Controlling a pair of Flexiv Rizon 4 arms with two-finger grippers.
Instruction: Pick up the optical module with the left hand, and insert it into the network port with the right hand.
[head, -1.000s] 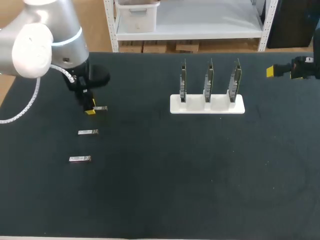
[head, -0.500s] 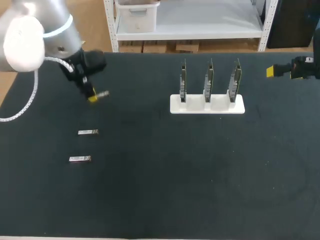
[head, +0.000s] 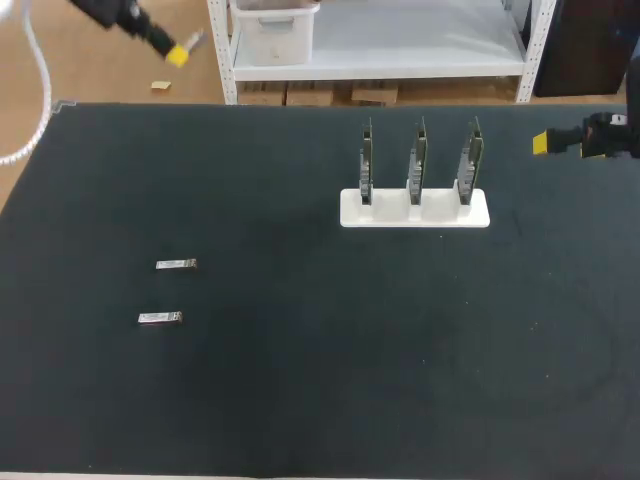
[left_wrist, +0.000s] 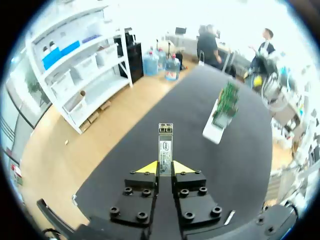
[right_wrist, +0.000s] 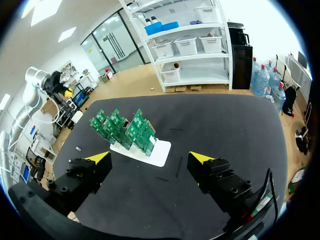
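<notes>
My left gripper (head: 178, 53) hangs high beyond the table's far left corner, shut on a silver optical module (head: 194, 41). In the left wrist view the module (left_wrist: 165, 145) sticks straight out from between the closed yellow tips of that gripper (left_wrist: 165, 168). Two more modules (head: 176, 264) (head: 160, 318) lie flat on the left of the black table. The network ports are on three upright green boards (head: 418, 160) in a white holder (head: 414, 210). My right gripper (head: 543, 143) hovers at the far right edge, open and empty; from its wrist (right_wrist: 150, 159) the boards (right_wrist: 127, 127) lie ahead.
The black table (head: 330, 350) stretches wide between the loose modules and the white holder (right_wrist: 156, 151). The holder (left_wrist: 214, 131) with its boards (left_wrist: 226, 99) stands far to the right of the left gripper.
My left gripper closed on the module, then lifted it off the table and carried it up and back past the far left corner. The right arm has kept still.
</notes>
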